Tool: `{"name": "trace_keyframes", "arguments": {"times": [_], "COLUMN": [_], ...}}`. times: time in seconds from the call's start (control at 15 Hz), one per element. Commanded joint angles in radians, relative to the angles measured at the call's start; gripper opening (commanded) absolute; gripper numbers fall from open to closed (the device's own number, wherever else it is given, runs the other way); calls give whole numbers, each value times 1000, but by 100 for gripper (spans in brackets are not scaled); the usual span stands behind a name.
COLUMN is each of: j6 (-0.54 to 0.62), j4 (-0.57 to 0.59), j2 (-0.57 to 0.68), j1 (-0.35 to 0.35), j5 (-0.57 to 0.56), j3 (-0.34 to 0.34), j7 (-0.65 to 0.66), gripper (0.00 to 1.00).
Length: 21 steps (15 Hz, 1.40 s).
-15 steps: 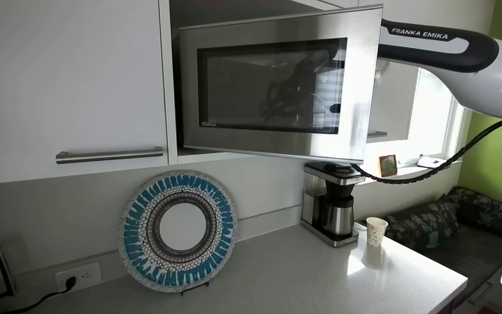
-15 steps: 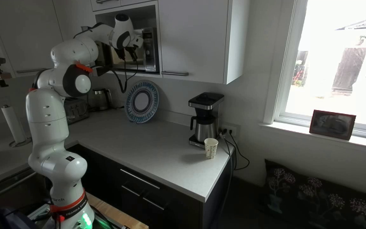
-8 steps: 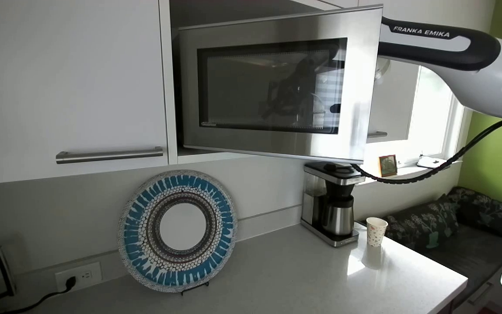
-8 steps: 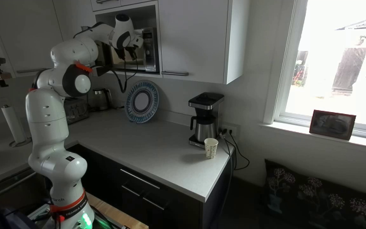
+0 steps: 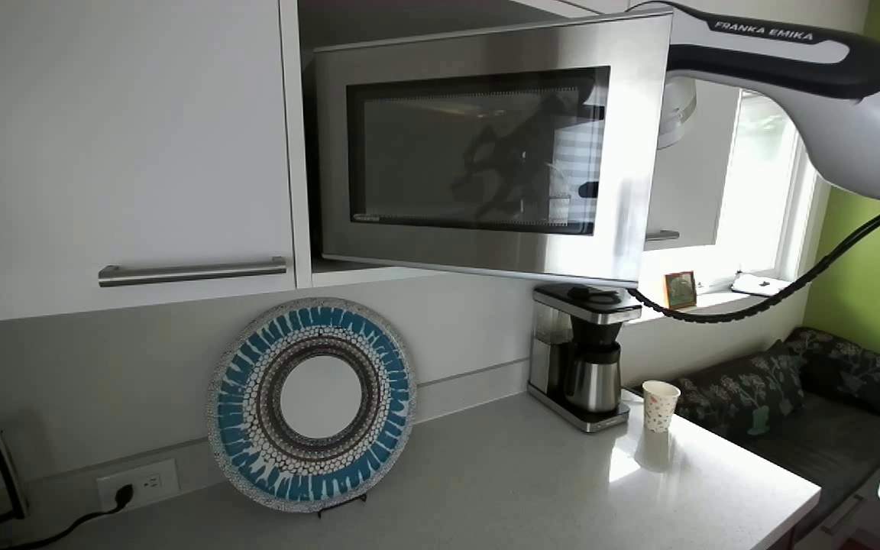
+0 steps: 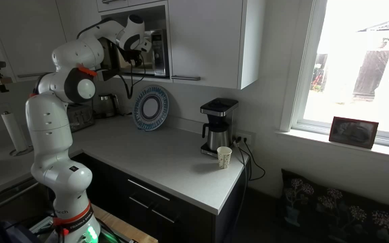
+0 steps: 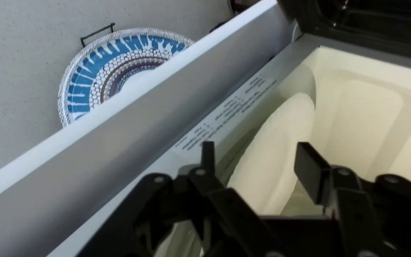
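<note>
Pale walls and white cabinets [image 6: 208, 44] make up this kitchen corner, with daylight from a window [image 6: 356, 67] on the right; a grey table [image 6: 157, 152] runs below, its near edge squared off above dark drawers [image 6: 187, 206]. Over the far side, in a niche, sits the microwave [image 6: 161, 50], its door [image 5: 486, 149] swung out from the left, and in an exterior view the free right edge of that door stands well off the cabinet front.

The arm [image 6: 78, 54] reaches up from the left and puts the tool [image 7: 255, 160] at the microwave's mouth. It stands wide, its two fingers [image 7: 208, 153] well apart; the white dish [image 7: 269, 153], inside the microwave, shows in the gap between them, and I cannot tell whether either finger touches it. In the wrist view the left finger is near the lettered front rim [image 7: 234, 107], while the right has more room, towards the pale cavity wall [image 7: 366, 121]. Left of the rim runs the shelf edge [image 7: 127, 97].

On the table a blue-patterned platter [image 6: 151, 107] leans at the far side, and a paper cup [image 6: 224, 157] stands upright just beside the coffee maker [image 6: 218, 128], near the right edge
</note>
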Motion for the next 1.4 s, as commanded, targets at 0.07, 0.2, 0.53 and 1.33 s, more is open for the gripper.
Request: {"name": "trace_keyframes", "arguments": {"times": [0.07, 0.2, 0.53, 1.33], "j6": [-119, -157, -263, -487], "j4": [-32, -35, -43, -51], "j2": [-33, -41, -49, -31], "j1": [-18, -21, -21, 11], "j5": [148, 205, 381, 596], "j3": [-3, -5, -4, 12], "j7": [-62, -63, -56, 3], "gripper": [99, 100, 100, 100]}}
